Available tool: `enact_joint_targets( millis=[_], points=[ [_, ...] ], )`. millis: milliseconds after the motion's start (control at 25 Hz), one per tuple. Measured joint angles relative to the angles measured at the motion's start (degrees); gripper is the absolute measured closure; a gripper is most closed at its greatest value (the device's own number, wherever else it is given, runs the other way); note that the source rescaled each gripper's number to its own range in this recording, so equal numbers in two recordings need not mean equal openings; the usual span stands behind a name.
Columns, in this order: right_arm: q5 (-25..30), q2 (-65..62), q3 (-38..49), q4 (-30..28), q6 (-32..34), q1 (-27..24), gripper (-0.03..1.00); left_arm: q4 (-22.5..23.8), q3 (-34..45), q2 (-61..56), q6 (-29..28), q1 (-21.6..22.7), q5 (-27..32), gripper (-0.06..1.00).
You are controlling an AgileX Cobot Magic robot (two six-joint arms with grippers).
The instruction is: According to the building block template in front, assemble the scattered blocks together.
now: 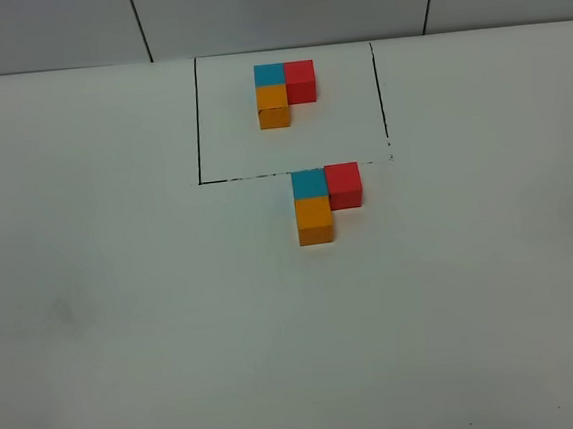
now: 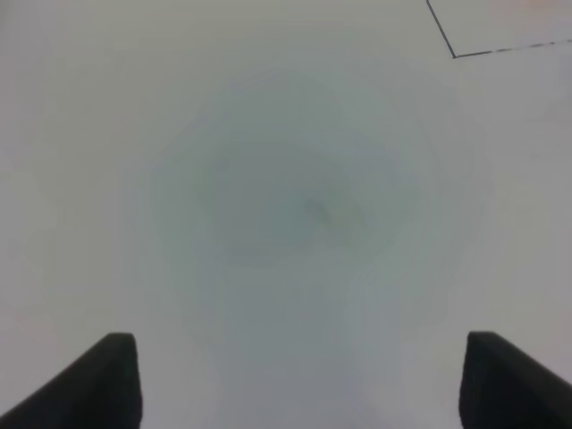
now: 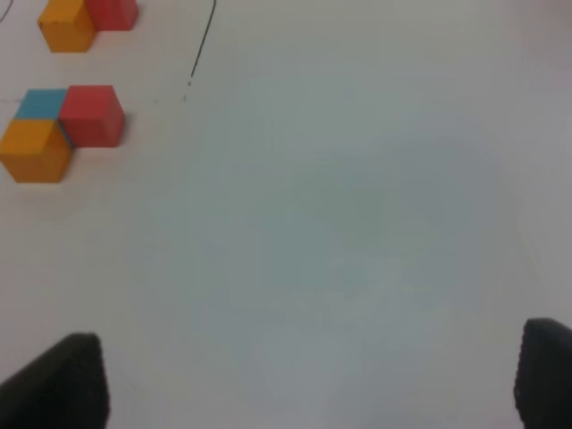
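Note:
The building block template [image 1: 285,91] stands inside a thin black drawn rectangle [image 1: 196,122] at the back: blue, red and orange cubes in an L. Just in front of the frame the scattered blocks sit joined in the same L: a teal-blue cube [image 1: 309,183], a red cube [image 1: 344,184] to its right and an orange cube [image 1: 315,219] in front of it. The right wrist view shows them too, red cube [image 3: 91,114] and orange cube [image 3: 34,150]. My left gripper [image 2: 299,380] is open over bare table. My right gripper [image 3: 308,380] is open, well away from the cubes, holding nothing.
The white table [image 1: 125,319] spreads around the cubes. A grey panelled wall [image 1: 279,9] with dark seams runs along the back edge. A corner of the black frame line [image 2: 456,54] shows in the left wrist view. Neither arm appears in the exterior high view.

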Motion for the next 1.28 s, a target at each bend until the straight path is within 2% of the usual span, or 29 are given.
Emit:
enact_joint_targets(
  millis=[1280],
  points=[
    [0.0, 0.0, 0.0, 0.0, 0.0, 0.0, 0.22, 0.0, 0.0, 0.0, 0.0, 0.0, 0.0, 0.28]
  ],
)
